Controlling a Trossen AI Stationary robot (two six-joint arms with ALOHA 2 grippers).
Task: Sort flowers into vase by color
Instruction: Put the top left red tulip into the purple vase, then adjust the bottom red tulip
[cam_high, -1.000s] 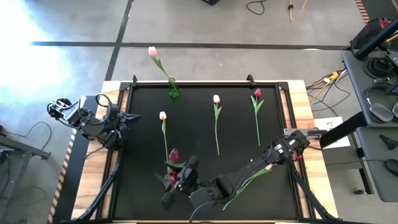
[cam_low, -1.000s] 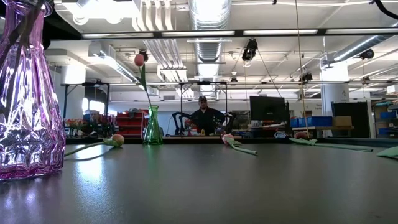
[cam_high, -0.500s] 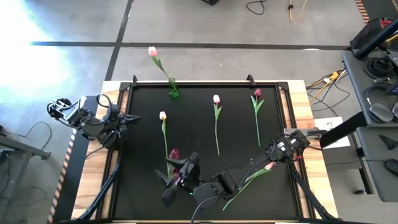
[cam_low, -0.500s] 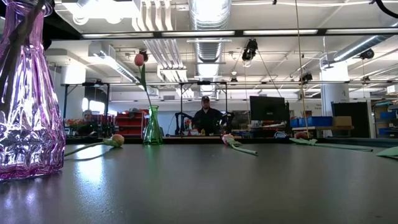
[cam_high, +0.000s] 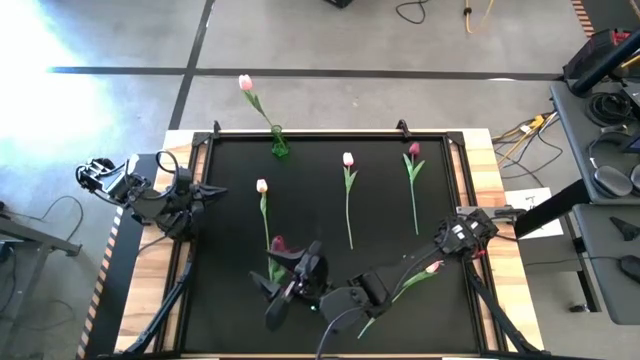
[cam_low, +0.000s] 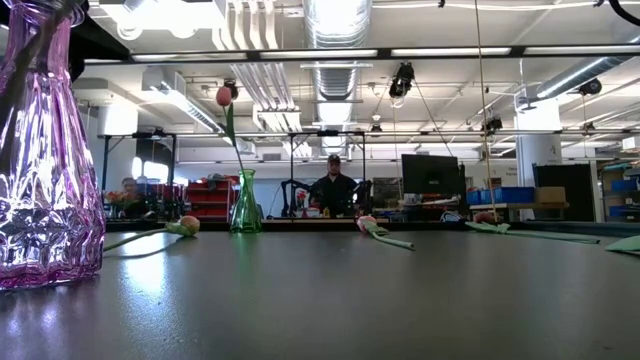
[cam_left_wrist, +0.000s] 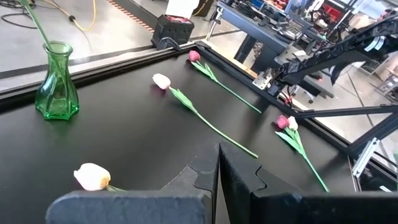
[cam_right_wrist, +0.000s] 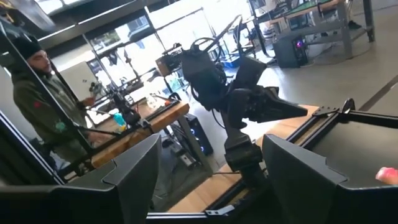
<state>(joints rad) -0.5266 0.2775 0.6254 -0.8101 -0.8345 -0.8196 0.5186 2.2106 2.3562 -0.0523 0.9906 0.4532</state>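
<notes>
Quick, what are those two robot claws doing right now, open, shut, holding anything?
Left gripper: shut, holding nothing, waiting at the table's left edge.
Right gripper: open and empty, near the table's front by the clear purple glass vase.

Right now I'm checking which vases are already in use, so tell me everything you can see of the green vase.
The green vase is a small, clear green glass piece with a faceted body, a narrow neck and a flared mouth. It stands upright on the black mat at the far edge of the table, left of centre. One pale pink tulip stands in it, its thin stem leaning out over the table's edge. No gripper touches it.
</notes>
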